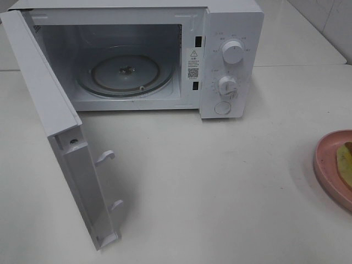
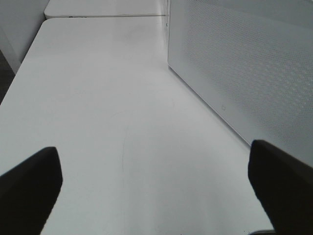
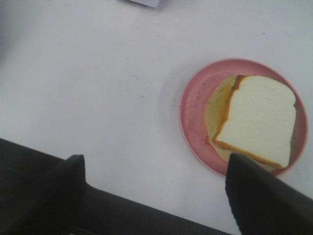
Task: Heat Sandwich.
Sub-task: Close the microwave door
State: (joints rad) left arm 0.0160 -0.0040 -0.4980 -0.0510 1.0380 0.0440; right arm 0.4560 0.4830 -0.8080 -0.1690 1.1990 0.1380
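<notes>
The sandwich (image 3: 258,120), white bread with tan crust and yellow filling, lies on a round pink plate (image 3: 193,103). In the exterior high view only the plate's edge (image 1: 325,155) and a sliver of sandwich (image 1: 347,160) show at the far right. The white microwave (image 1: 231,33) stands at the back with its door (image 1: 60,126) swung wide open and its glass turntable (image 1: 127,74) bare. My right gripper (image 3: 156,193) is open above the table, beside the plate. My left gripper (image 2: 156,188) is open over bare table next to the microwave's perforated side (image 2: 244,63). Neither arm shows in the exterior high view.
The open door juts toward the front left of the white table (image 1: 209,192). The microwave's two dials (image 1: 233,52) face front. A second table (image 2: 102,7) adjoins at the back. The table's dark front edge (image 3: 127,215) shows in the right wrist view.
</notes>
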